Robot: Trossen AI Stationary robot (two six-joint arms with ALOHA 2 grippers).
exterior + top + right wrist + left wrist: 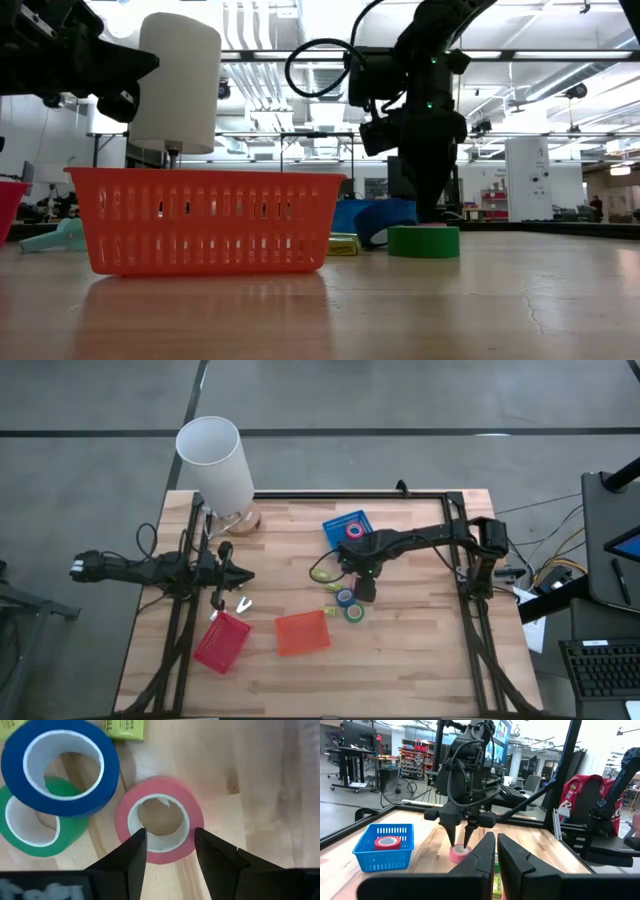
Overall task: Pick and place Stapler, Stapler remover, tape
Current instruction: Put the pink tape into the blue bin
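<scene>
Hangs directly over the pink tape roll point(159, 822) lying flat near the worktop point(420, 650) centre, right gripper point(170, 847) apart with one finger inside the ring and one outside its wall, far nearer than the shut left gripper point(496, 851) by the left edge.

grey floor point(420, 395), ceiling strip lights point(560, 55)

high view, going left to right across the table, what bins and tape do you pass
red bin → orange bin → blue bin, with a red tape roll in it
</scene>
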